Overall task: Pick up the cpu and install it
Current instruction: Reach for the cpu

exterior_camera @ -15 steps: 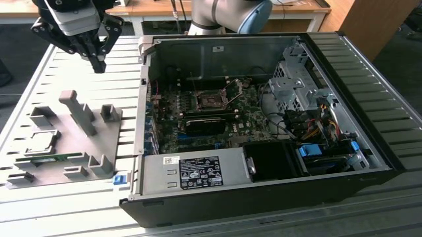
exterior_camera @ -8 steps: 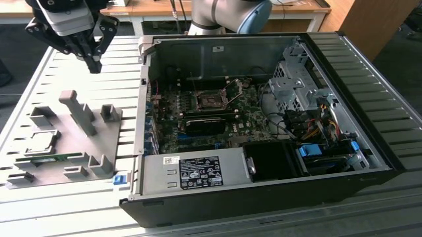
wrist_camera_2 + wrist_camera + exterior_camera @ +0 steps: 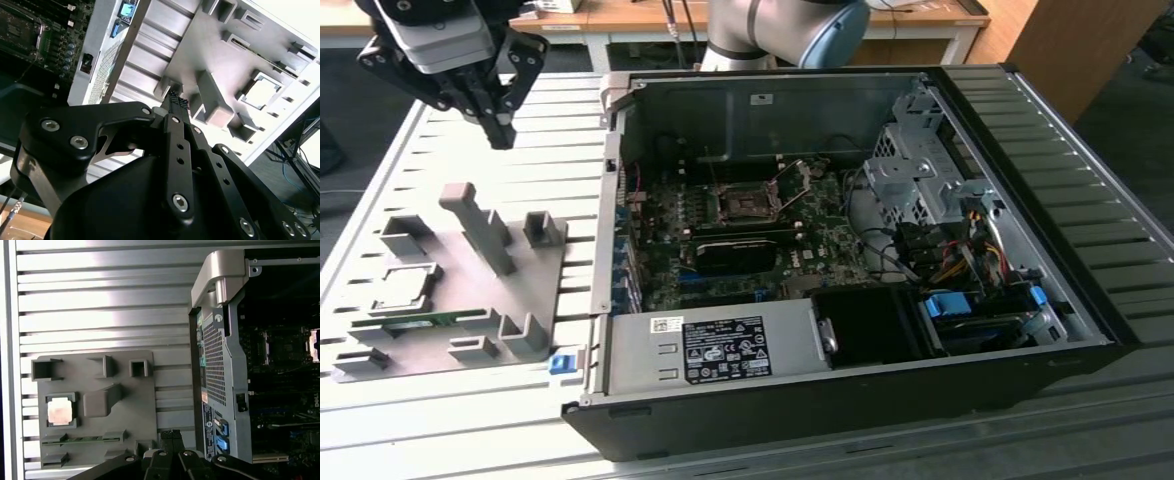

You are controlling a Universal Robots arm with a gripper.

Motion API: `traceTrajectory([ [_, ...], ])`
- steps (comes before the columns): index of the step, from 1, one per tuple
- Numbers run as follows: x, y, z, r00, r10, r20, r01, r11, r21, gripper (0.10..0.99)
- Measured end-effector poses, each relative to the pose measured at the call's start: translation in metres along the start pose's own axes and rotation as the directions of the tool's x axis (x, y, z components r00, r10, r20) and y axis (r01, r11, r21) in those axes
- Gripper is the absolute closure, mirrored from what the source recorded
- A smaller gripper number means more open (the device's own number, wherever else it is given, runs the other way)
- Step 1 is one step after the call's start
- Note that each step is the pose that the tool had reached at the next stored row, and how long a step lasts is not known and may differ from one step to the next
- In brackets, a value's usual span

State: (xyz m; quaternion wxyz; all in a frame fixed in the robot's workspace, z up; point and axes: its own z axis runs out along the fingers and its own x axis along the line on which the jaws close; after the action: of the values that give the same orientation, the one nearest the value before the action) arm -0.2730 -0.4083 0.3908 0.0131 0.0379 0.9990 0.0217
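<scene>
- small flat square cpu with a silvery metal top (image 3: 406, 290) lies in a recess of the grey plastic fixture plate (image 3: 460, 300), at the exterior view's left. The recess likely keeps it square for a top-down pick. A long green memory stick (image 3: 403, 322) lies just beside it.
- black gripper (image 3: 500, 138) hovers above the fixture's far end, well apart from the cpu; fingers (image 3: 175, 100) pressed together, holding nothing.
- open black computer case (image 3: 854, 410) lies on its side on the slatted metal desk (image 3: 454, 420) (board faces up, so access is from above); motherboard socket (image 3: 750, 205) looks uncovered.
</scene>
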Motion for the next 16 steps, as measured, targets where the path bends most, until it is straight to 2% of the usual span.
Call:
traceTrajectory([
  [16, 0.0198, -0.0018, 0.0002, 1.0, 0.0, -0.0003, 0.0, 1.0, 0.0, 0.98],
])
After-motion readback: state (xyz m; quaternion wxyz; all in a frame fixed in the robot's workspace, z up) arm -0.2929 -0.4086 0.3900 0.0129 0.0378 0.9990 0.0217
